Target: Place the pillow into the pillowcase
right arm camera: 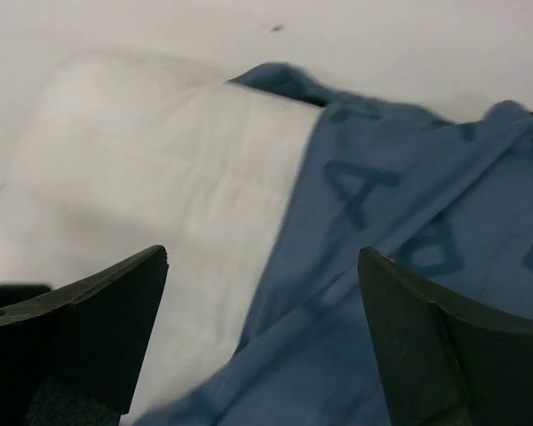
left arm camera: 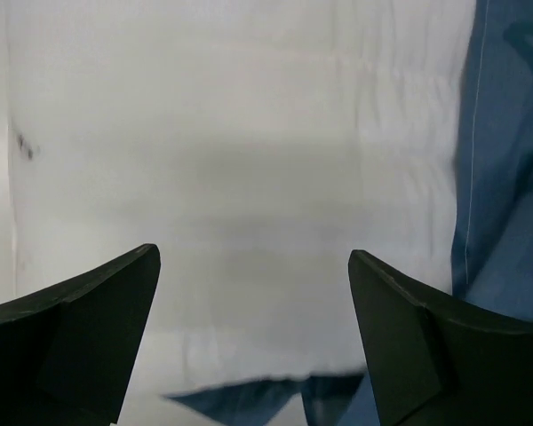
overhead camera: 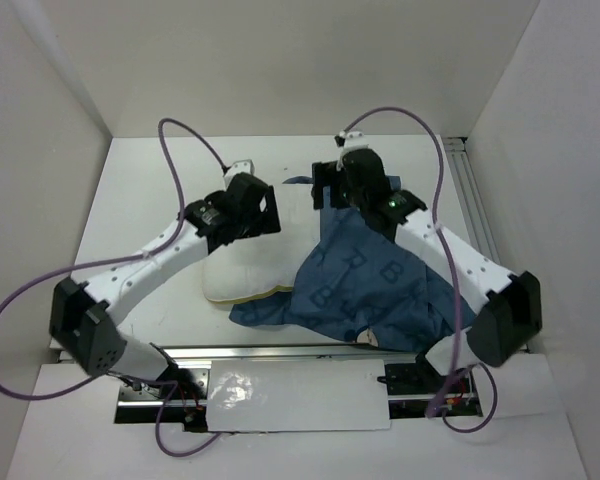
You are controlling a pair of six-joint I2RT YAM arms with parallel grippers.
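Observation:
The white pillow lies in the middle of the table, its pale yellow trim along the near edge. The dark blue pillowcase with darker letters is crumpled to its right and overlaps the pillow's right side. My left gripper hovers over the pillow's far part, open with nothing between its fingers. The left wrist view shows white pillow under the open left gripper and pillowcase at the right. My right gripper is open above the pillowcase's far edge. In the right wrist view the open right gripper straddles the line between pillow and pillowcase.
White walls enclose the table on the left, back and right. A metal rail runs along the right side. A white sheet covers the near edge between the arm bases. Purple cables loop above both arms.

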